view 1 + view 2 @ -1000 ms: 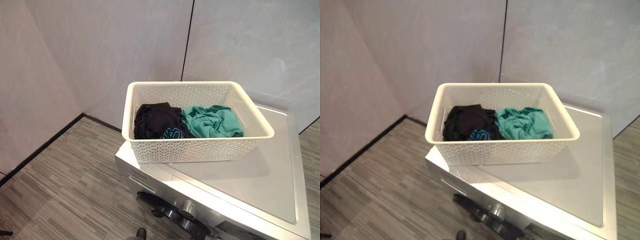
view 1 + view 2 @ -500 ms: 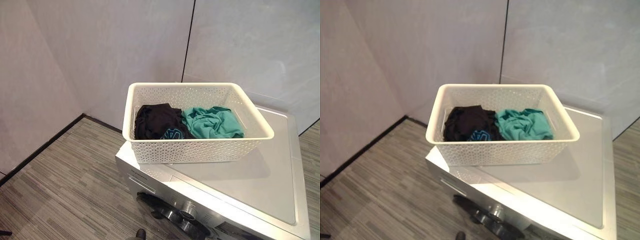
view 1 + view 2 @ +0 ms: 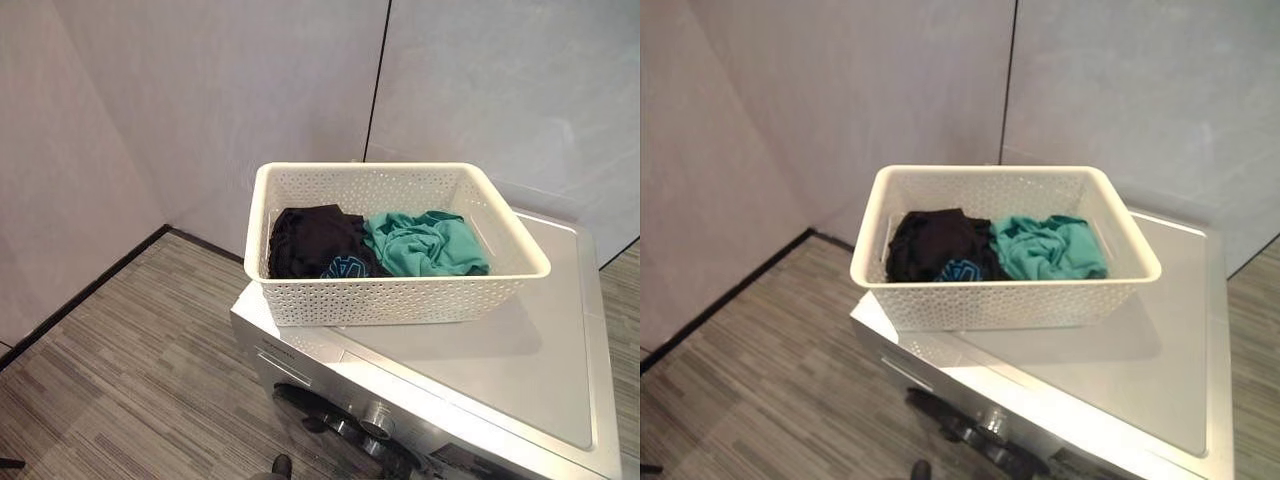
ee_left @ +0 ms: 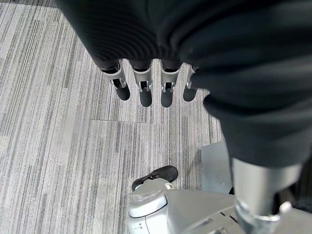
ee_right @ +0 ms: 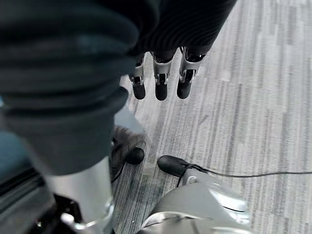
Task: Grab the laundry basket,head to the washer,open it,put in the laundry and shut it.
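Up top, one basket point(image 3: 395, 300) on one washer point(image 3: 520, 370), two garments point(image 3: 380, 245), both hands point(image 4: 146, 87) point(image 5: 161, 80) hanging slack, empty.

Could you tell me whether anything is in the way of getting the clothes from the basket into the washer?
Only the washer door: nothing shows it open. The laundry basket sits on top, holding black clothes and teal clothes.

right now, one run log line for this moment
basket: on washer top | laundry: black garment, teal garment inside | left hand: open, empty | right hand: open, empty
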### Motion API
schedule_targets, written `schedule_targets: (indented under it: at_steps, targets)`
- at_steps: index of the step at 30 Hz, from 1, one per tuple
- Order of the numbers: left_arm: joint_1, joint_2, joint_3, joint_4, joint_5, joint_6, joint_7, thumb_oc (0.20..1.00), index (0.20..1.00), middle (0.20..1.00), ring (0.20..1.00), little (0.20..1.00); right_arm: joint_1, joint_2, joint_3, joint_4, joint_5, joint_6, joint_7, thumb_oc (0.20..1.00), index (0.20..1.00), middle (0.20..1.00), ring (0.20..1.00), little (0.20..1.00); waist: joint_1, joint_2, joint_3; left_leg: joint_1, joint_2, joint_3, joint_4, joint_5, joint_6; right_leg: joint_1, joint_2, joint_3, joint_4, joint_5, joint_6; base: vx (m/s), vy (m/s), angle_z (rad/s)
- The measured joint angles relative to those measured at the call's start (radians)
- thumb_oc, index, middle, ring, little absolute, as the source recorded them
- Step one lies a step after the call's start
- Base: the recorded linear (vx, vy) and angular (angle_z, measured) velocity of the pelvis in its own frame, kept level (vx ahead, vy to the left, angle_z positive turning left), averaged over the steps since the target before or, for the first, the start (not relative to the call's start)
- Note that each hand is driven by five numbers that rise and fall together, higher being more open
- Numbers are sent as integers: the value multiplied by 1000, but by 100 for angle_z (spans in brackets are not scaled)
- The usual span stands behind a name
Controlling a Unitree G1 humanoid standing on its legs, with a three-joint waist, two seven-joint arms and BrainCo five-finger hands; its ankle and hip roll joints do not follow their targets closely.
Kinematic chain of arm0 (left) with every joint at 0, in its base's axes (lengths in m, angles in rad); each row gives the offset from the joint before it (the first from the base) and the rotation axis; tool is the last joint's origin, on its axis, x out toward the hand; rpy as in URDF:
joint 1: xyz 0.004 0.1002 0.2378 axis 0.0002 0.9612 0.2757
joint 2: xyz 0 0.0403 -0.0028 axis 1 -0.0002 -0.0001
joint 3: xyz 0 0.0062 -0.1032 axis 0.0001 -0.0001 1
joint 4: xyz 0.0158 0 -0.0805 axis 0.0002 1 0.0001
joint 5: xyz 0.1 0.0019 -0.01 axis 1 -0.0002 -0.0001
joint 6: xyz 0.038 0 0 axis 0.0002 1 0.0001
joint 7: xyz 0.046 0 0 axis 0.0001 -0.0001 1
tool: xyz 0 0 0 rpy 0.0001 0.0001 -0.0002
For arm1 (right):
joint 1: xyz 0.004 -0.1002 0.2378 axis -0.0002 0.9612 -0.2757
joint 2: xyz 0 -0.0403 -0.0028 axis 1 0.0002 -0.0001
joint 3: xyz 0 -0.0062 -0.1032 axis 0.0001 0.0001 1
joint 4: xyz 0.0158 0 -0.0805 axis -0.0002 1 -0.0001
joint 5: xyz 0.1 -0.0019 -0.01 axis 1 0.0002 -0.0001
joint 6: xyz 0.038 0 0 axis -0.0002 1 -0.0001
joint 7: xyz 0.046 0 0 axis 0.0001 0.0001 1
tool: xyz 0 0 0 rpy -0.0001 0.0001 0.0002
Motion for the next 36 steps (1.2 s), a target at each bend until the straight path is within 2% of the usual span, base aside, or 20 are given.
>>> schedule_targets:
  at_steps: [19,20,21,23,26,31,36]
  targets:
    - [1,0,1,-18,2,-6,13,1000,1000,1000,1000,1000,5,7,-4,-23,79,-14,-1,1000,1000,1000,1000,1000,-1,4,3,0,-1,-4,0,0,0,2,-1,-2,0,0,0,0,1,0]
    - [-5,-7,1,-19,-25,-9,32,1000,1000,1000,1000,1000,31,6,-7,-25,85,-22,-2,1000,1000,1000,1000,1000,-20,13,-6,-2,0,-14,-3,2,-1,5,0,-6,7,-2,-3,8,-14,-23]
    - [32,-60,79,-19,-271,-37,57,1000,1000,1000,1000,1000,22,4,-7,-54,78,-50,-8,1000,1000,1000,1000,1000,-57,23,-15,-24,7,12,-8,-6,6,-36,-3,43,41,-11,-16,10,-13,-39]
    - [38,-109,103,-14,-354,-46,67,1000,1000,1000,1000,1000,24,6,-7,-85,78,-82,-19,1000,1000,1000,1000,1000,-108,33,-11,-32,8,29,-8,-4,10,-51,-5,62,42,-2,-12,12,-9,-33]
    - [0,-153,105,-9,-393,-65,67,1000,1000,1000,1000,1000,47,13,-5,-106,78,-83,-20,1000,1000,1000,1000,1000,-172,38,-9,-19,9,42,-8,-8,15,-51,-8,82,45,-1,-11,20,-16,-17]
    - [-42,-153,102,4,-393,-81,66,1000,1000,1000,1000,1000,79,12,-3,-111,78,-83,-21,1000,1000,1000,1000,1000,-196,37,-11,-12,12,54,-8,-10,18,-48,-5,92,40,0,-12,14,-11,-7]
    - [-38,-152,103,22,-393,-81,67,1000,1000,1000,1000,1000,75,14,-2,-113,78,-86,-21,1000,1000,1000,1000,1000,-194,34,-13,0,12,63,-8,-12,21,-42,-7,101,40,0,-12,7,-4,-5]
